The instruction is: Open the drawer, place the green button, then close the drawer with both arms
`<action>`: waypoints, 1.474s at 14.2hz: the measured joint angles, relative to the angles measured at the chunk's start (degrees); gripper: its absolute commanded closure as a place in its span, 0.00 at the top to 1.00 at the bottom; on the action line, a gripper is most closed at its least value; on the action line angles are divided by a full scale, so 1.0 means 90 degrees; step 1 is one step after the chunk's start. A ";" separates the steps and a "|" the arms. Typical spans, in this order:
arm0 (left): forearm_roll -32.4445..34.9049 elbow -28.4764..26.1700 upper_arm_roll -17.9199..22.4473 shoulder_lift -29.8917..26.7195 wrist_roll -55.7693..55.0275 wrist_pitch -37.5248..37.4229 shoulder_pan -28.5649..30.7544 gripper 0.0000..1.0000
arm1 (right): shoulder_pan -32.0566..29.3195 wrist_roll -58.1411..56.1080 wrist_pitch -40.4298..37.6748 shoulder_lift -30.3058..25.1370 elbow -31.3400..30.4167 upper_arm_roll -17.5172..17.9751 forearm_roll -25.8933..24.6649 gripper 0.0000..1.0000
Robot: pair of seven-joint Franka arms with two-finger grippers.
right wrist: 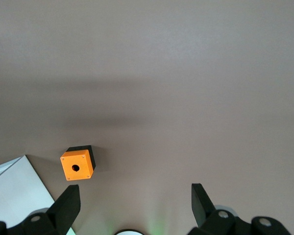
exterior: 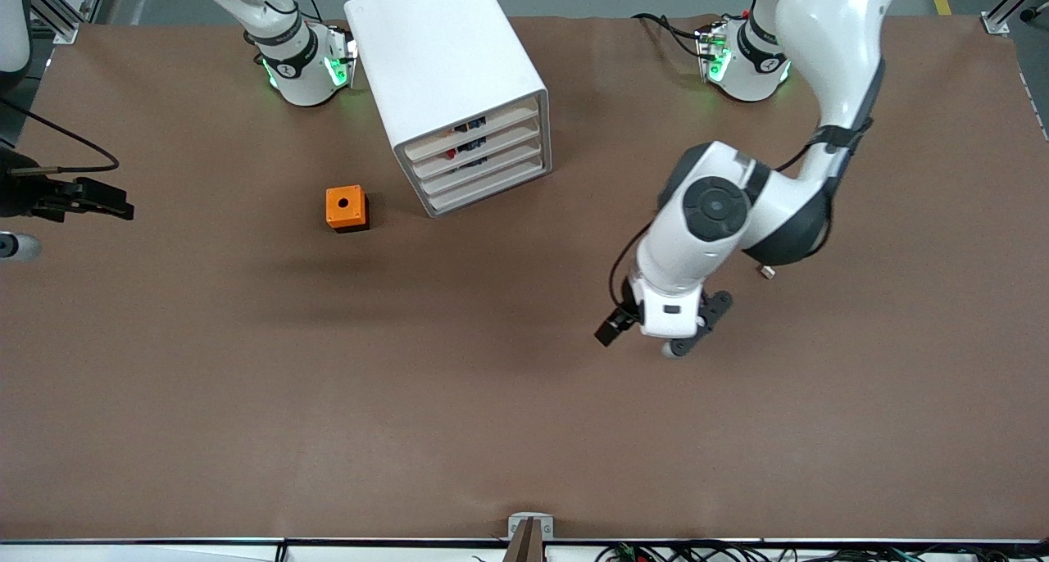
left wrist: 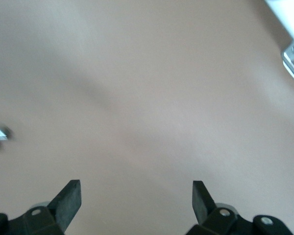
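Presently, the left gripper (exterior: 656, 333) hangs over bare table (exterior: 459, 398) with its fingers (left wrist: 68, 200) spread wide and holding nothing; the left wrist view shows only brown surface between them. The right gripper (right wrist: 132, 208) has its fingers likewise wide and empty; it sits at the right arm's end of the table, with the orange box (right wrist: 77, 165) and a corner of the cabinet (right wrist: 14, 191) in its wrist view. The cabinet (exterior: 455, 87) stands between the two bases, its four drawer fronts facing toward the front camera and the left arm's end; the drawer (exterior: 483, 174), third from the top, is shut. Its front runs lengthwise across the cabinet face. Judged from the front view, the left gripper is the nearer to that face and lies on the side it faces. No button can be made out.
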 measured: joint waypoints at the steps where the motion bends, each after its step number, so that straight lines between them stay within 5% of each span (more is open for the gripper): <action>1: 0.0017 0.0092 0.0004 -0.0126 0.0389 -0.0324 0.0155 1.00 | -0.0043 0.0000 -0.0004 0.0000 0.0037 -0.0001 0.0000 1.00; 9: 0.0032 0.0250 0.0089 -0.1883 0.3905 -0.2521 0.1498 1.00 | -0.0067 0.0000 -0.0459 -0.0006 0.0286 0.0095 0.0041 1.00; 16: -0.0480 -0.0393 0.2238 -0.3720 0.7067 -0.4005 0.0792 1.00 | -0.0066 0.0000 -0.0536 -0.0398 0.0254 0.0123 0.0051 1.00; 21: -0.0498 -0.0806 0.2354 -0.4160 0.7433 -0.4113 0.0757 1.00 | -0.0077 0.0006 -0.0078 -0.1006 -0.0411 0.0085 0.0371 1.00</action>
